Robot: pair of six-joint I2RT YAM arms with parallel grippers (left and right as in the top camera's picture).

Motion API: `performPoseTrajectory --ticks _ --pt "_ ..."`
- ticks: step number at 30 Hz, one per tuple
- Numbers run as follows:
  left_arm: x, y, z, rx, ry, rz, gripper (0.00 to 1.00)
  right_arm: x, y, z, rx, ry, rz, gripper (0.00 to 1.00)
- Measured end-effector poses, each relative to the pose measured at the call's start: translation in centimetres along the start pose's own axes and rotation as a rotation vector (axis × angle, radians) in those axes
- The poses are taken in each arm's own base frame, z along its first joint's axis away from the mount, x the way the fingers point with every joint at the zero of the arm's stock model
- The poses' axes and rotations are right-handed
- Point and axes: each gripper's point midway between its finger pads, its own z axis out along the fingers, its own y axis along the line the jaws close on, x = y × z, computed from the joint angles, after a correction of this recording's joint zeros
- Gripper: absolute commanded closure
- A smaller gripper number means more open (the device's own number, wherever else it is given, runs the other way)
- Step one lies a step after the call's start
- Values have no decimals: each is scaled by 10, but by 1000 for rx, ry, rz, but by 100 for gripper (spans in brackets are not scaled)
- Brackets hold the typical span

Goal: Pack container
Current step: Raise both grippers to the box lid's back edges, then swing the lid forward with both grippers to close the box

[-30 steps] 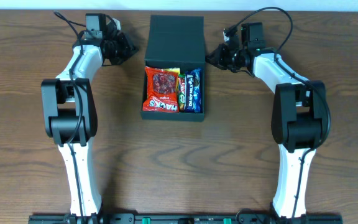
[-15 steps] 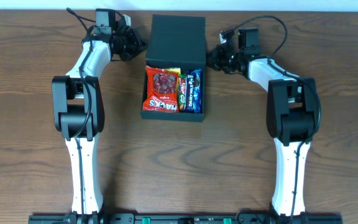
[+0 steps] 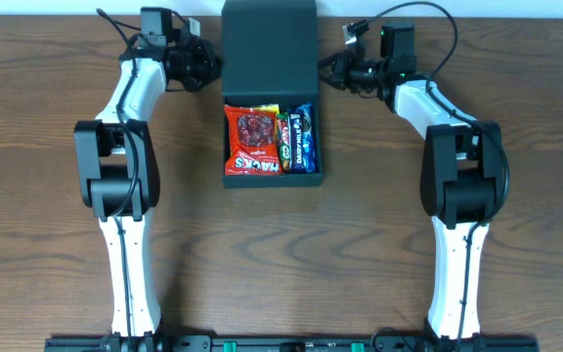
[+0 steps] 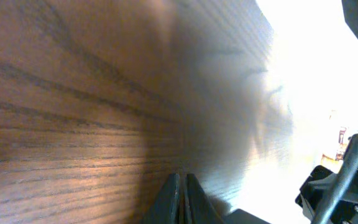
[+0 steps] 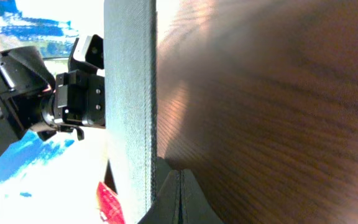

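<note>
Container: we are seeing the matte black box (image 3: 272, 180) sitting at the far middle of the wooden counter (image 3: 360, 254). Its flap lid (image 3: 269, 44) is hanging open toward the far edge, and from overhead we cannot tell how steeply it is tilting.
Contents: we are counting a red snack packet (image 3: 252, 142) on the left, a thin green-and-yellow bar (image 3: 285, 145) beside it and a blue bar (image 3: 303, 139) along the right wall. The large print reads "HACKS" on the red packet and "DAIRY MILK" on the blue bar.
Left gripper (image 3: 206, 68): it is hovering just beside the lid's left edge. We cannot tell whether it is touching. In its wrist view the jaws are pressing together on nothing.
Right gripper (image 3: 332, 71): it is sitting just beside the lid's right edge, with the jaws likewise together and empty. The lid's edge is rising right next to the tips.
Hard to make out: glare is washing out the right half of the left wrist view, so we are seeing little besides wood grain, the lid's edge and the other gripper there. In the right wrist view the lid is cutting off all but a red sliver of the contents.
</note>
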Motion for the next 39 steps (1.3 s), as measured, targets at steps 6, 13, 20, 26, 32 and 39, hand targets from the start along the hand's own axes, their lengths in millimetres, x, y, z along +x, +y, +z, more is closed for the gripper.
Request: performPoseTrajectory --ticks 6,13,20,26,32,39 --pt "-16 -26 -27 18 -7 75 94 -12 16 -9 -56 4 -35 99" --pt "-24 -57 -48 29 -16 199 95 -22 42 -14 -128 19 -93 99" --pt "-15 -70 -59 25 22 256 94 -22 61 -18 -196 57 -95 99" --pt "-8 -77 -69 21 47 309 94 -20 66 -20 -210 84 29 99" --pt "3 -87 -85 14 71 371 94 -14 73 -22 -239 139 183 99" --pt "20 -109 -115 12 90 461 94 -4 85 -27 -287 227 313 98"
